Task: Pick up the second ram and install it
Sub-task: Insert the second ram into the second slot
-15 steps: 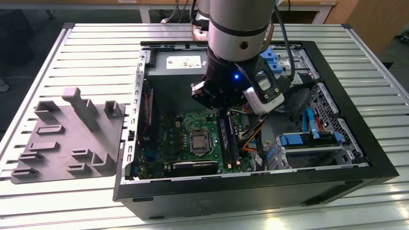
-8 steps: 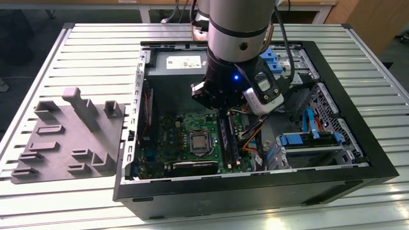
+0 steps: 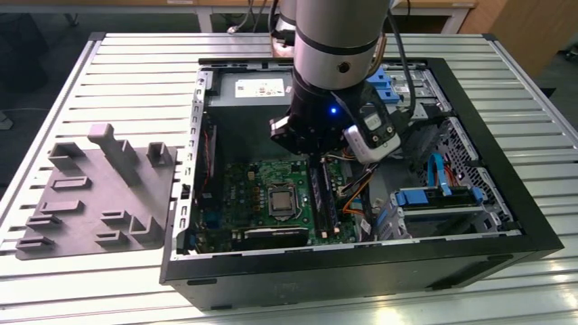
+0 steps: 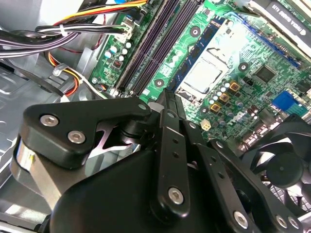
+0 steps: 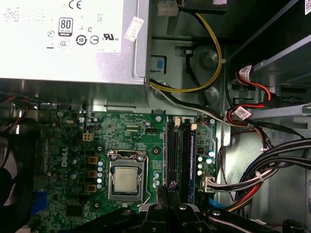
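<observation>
Since the second ram [image 3: 323, 201] reads as a dark strip on edge in the motherboard [image 3: 262, 200] slot bank, it sits directly under the gripper [image 3: 313, 158]. Whether it is fully seated cannot be told. Gripper tip hangs just over the slot ends in both wrist views [image 4: 167, 95] [image 5: 168, 187]; it is shut. 1 CPU socket [image 5: 127, 178] lies beside the slots, and 1 power supply [image 5: 68, 41] sits past the board's far edge. Cable bundles [image 5: 262, 170] run along the other side of the slots. 1 open PC case [image 3: 505, 223] lies flat on a slatted metal table [image 3: 135, 61]. 1 grey moulded tray [image 3: 95, 196] sits on the exterior view's left of the case, apart from it. Wooden furniture [image 3: 515, 27] stands behind the table.
</observation>
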Robot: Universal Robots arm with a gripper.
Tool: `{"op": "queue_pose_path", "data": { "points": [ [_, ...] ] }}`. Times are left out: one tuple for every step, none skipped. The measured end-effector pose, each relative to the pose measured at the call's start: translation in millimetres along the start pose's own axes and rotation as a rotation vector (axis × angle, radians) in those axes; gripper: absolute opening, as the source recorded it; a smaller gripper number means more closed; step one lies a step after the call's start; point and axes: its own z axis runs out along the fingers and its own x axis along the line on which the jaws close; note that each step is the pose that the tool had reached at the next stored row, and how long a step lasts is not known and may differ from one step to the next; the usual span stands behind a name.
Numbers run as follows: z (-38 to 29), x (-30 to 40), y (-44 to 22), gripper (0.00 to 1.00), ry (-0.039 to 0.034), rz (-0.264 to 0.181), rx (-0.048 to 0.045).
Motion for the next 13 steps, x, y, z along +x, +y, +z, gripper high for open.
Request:
{"op": "queue_pose_path", "data": {
  "points": [
    [0.2, 0.0, 0.0, 0.11, 0.0001, 0.000, 0.0001],
    [0.5, 0.0, 0.0, 0.11, 0.0000, 0.000, 0.0001],
    [0.7, 0.0, -0.1, 0.11, 0.0001, 0.001, 0.0001],
    [0.9, 0.0, -0.1, 0.11, 0.0000, 0.001, 0.0001],
    [1.2, 0.0, -0.1, 0.11, 0.0000, 0.001, 0.0001],
    [1.5, 0.0, -0.1, 0.11, 0.0000, 0.001, 0.0001],
    [1.8, 0.0, -0.1, 0.11, 0.0000, 0.001, 0.0000],
    [2.0, -0.1, -0.1, 0.11, -0.0001, 0.002, 0.0001],
    [2.3, -0.1, -0.1, 0.11, -0.0001, 0.002, 0.0001],
    [2.5, -0.1, -0.2, 0.11, -0.0001, 0.002, 0.0002],
    [2.8, -0.2, -0.2, 0.11, -0.0001, 0.003, 0.0001],
    [3.0, -0.2, -0.2, 0.11, -0.0001, 0.003, 0.0001],
    [3.2, -0.3, -0.2, 0.11, -0.0001, 0.003, 0.0001]
  ]
}}
